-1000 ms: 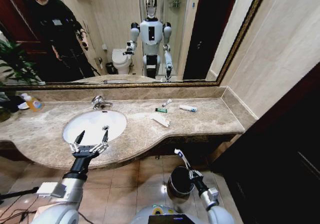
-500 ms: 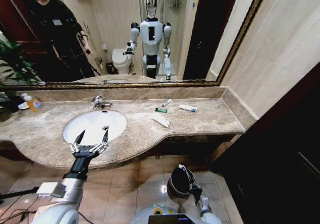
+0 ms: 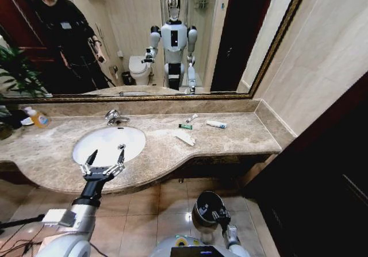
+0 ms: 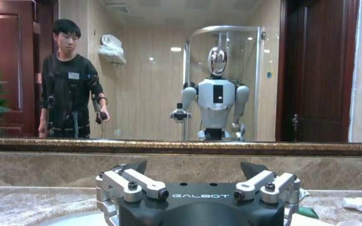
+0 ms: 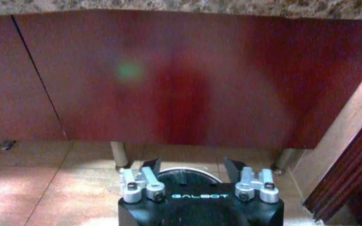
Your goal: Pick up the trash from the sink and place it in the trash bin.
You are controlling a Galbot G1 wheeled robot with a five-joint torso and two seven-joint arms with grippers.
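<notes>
Now right claw (image 3: pixel 219 215) spread, empty, directly above trash bin (image 3: pixel 202 206)

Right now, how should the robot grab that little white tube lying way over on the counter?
Probably from above, pinching the white tube across its narrow middle. It lies flat on the counter, long side running left to right, clear of the green tube.

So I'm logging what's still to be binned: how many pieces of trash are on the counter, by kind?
White tubes: 2
Green tube: 1
Paper scrap: 1
Total: 4
</notes>
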